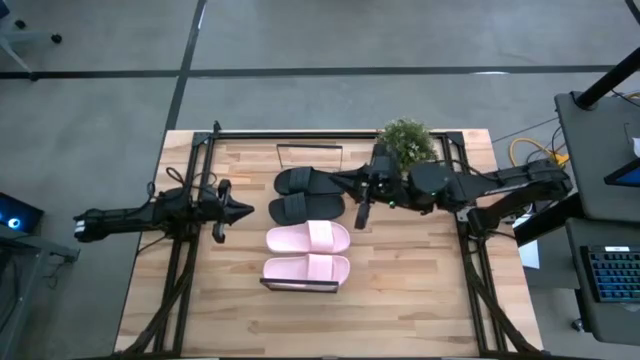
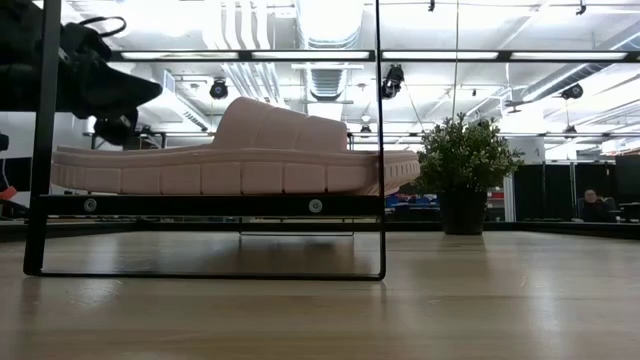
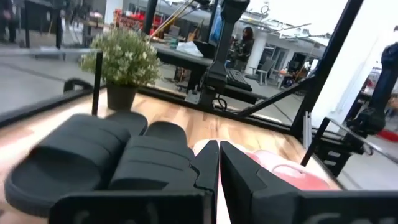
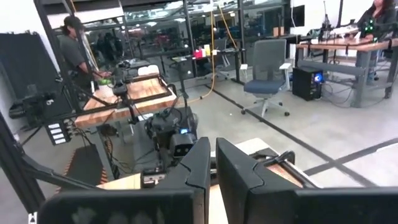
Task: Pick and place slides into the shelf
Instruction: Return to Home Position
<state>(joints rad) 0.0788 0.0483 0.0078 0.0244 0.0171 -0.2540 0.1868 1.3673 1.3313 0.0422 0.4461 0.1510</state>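
**Four slides in a row on the shelf, both tools empty**

At the near end of the shelf (image 2: 200, 205): nearest pink slide (image 2: 240, 160), flat on the board, sole down, framed by the black metal end in the low view. Just beyond it, side by side and close: second pink slide (image 1: 308, 238). Next in the row, near black slide (image 1: 307, 209), then far black slide (image 1: 308, 182), straps up. All four in one column down the middle of the tabletop (image 1: 420, 300).

Level with the near black slide, on its left and a short way clear of it: left tool (image 3: 219, 148). Tips aimed at the row, fingers drawn almost together with only a thin slit between, gripping nothing. On the other side, just beside the black pair: right tool (image 4: 213, 146), facing out into the room. Fingers likewise closed to a narrow gap, nothing between them.

Past the far end of the row, near the tabletop's back edge: potted plant (image 1: 407, 142). Beyond the tabletop, in the right wrist view: a person (image 4: 74, 46) standing at another wooden workstation, and an office chair (image 4: 267, 87) on the grey floor.
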